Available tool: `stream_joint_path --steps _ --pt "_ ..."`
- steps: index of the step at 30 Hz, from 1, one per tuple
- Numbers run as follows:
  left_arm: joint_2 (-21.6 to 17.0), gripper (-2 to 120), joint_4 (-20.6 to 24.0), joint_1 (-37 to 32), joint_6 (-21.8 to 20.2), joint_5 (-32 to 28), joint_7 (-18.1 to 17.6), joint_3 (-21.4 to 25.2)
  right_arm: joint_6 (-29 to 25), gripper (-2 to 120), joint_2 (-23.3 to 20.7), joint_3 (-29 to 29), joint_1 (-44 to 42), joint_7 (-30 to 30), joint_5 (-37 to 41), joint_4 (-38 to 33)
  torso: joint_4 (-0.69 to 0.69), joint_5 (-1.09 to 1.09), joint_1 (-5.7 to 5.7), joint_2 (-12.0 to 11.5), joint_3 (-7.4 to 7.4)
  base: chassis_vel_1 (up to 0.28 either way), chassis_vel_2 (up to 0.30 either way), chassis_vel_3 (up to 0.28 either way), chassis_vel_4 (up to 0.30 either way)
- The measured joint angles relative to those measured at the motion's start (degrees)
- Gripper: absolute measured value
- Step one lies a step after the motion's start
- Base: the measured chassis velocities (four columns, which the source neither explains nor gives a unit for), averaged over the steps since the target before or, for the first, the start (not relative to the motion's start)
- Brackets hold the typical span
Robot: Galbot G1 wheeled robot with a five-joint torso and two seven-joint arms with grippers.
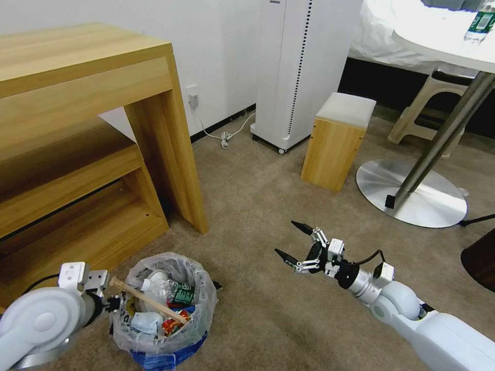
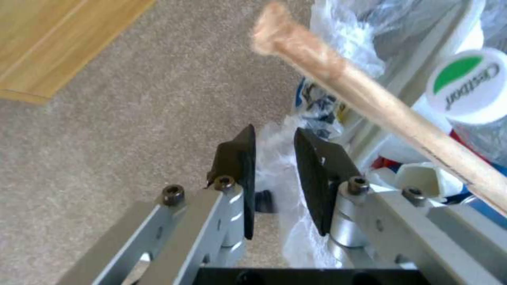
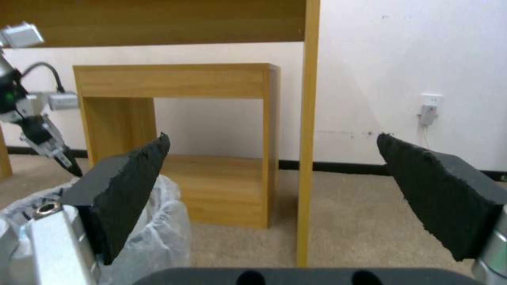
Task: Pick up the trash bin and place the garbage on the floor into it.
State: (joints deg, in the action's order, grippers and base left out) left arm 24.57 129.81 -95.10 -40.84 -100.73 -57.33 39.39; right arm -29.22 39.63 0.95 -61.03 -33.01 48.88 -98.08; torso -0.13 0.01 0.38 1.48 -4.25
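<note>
The trash bin (image 1: 170, 353), blue and lined with a clear bag (image 1: 201, 281), stands on the beige carpet floor (image 1: 258, 206) at the near left. Inside lies garbage: a wooden stick (image 1: 147, 300), a green-labelled bottle (image 1: 178, 292) and wrappers (image 1: 170, 325). My left gripper (image 1: 117, 304) is at the bin's left edge. In the left wrist view the left gripper (image 2: 273, 132) is still closing, near the bag-lined rim, beside the stick (image 2: 370, 99) and the bottle cap (image 2: 467, 85). My right gripper (image 1: 285, 237) hovers open and empty over the carpet right of the bin. The right wrist view also shows the right gripper (image 3: 273, 138) open.
A wooden desk with shelves (image 1: 77, 129) stands close behind the bin. Farther back are a tall white appliance (image 1: 299, 67), a wall cable (image 1: 224, 136), a wooden stool (image 1: 337, 139), a plastic stool (image 1: 428, 108) and a round table's metal base (image 1: 412, 190).
</note>
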Motion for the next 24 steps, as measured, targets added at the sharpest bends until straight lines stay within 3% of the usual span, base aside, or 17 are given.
stream_joint_path --steps 8,10,12,14,16,20,21,22,24 --pt "-1.0 19 3.1 -0.7 0.5 -2.9 -2.9 1.9 0.0 100 -0.9 -0.1 0.4 0.2 0.4 0.1 0.00 -0.02 0.00 0.0 0.00 0.000 0.000 0.000 0.000" --pt "-0.6 15 5.1 -0.5 0.9 -3.3 -3.3 5.1 0.0 100 -1.1 -1.3 0.1 0.2 0.5 -0.2 0.01 -0.01 0.00 0.0 0.00 0.000 0.000 0.000 0.000" --pt "-0.2 20 5.8 -0.8 0.9 -2.8 -2.5 6.9 0.0 100 -1.0 -2.6 -0.4 0.7 0.5 -0.3 0.01 -0.01 0.00 0.0 0.00 0.000 0.000 0.000 0.000" --pt "0.9 31 7.5 -1.1 1.1 -1.9 -0.3 10.1 0.1 100 -0.4 -6.9 -2.3 3.4 0.3 -0.7 0.01 0.00 0.00 0.0 0.00 0.000 0.000 0.000 0.000" --pt "1.4 34 8.0 -1.1 1.2 -1.0 0.9 11.2 0.6 100 -0.1 -9.1 -3.2 5.9 -0.5 -1.2 0.01 0.00 0.00 0.0 0.00 0.000 0.000 0.000 0.000" --pt "5.9 54 10.4 -0.7 2.2 6.9 6.7 14.2 5.9 100 2.3 -20.9 -7.3 19.7 -5.3 -3.4 0.00 -0.01 0.00 0.0 0.00 0.000 0.000 0.000 0.000" --pt "5.9 54 10.4 -0.7 2.2 6.9 6.7 14.2 5.9 100 2.3 -20.9 -7.3 19.7 -5.3 -3.4 0.00 -0.01 0.00 0.0 0.00 0.000 0.000 0.000 0.000" --pt "7.4 58 10.6 -0.9 2.2 9.8 8.1 14.2 6.5 100 2.9 -22.8 -8.2 22.8 -6.0 -3.8 0.00 -0.02 0.00 0.0 0.00 0.000 0.000 0.000 0.000" --pt "11.8 69 9.7 -1.3 3.5 24.4 16.0 12.8 7.7 100 4.8 -27.8 -10.8 30.7 -8.6 -4.7 0.00 0.01 0.00 0.0 0.01 0.000 0.000 0.000 0.000"
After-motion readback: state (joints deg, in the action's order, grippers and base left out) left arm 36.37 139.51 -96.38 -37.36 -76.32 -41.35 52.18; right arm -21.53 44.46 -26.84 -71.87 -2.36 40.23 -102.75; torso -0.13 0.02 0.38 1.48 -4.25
